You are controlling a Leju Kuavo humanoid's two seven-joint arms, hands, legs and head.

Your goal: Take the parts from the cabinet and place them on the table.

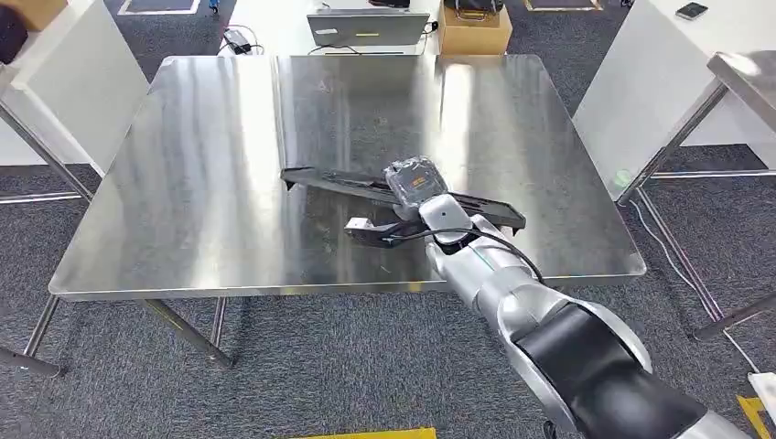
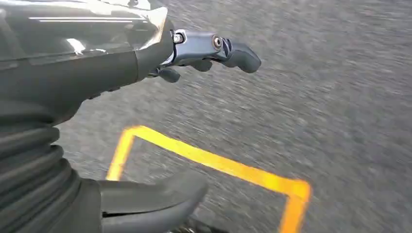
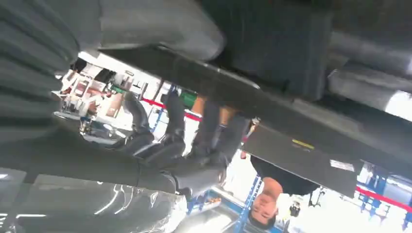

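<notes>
A long black part (image 1: 325, 182) lies across the front half of the steel table (image 1: 201, 183), lengthwise from left to right. My right hand (image 1: 416, 183) rests on its middle and grips it. In the right wrist view the part (image 3: 209, 80) runs between the thumb (image 3: 160, 24) and the dark fingers (image 3: 170, 138) curled toward it. My left hand (image 2: 145, 68) hangs over the grey carpet, its fingers (image 2: 233, 53) stretched out and apart from the thumb, with nothing in it.
White tables flank the steel one on the left (image 1: 64, 73) and right (image 1: 659, 64), and another steel table (image 1: 746, 69) stands far right. A laptop (image 1: 366, 27) and a cardboard box (image 1: 474, 32) sit beyond the far edge. Yellow floor tape (image 2: 214, 162) lies below my left hand. A person (image 3: 272, 194) shows in the right wrist view.
</notes>
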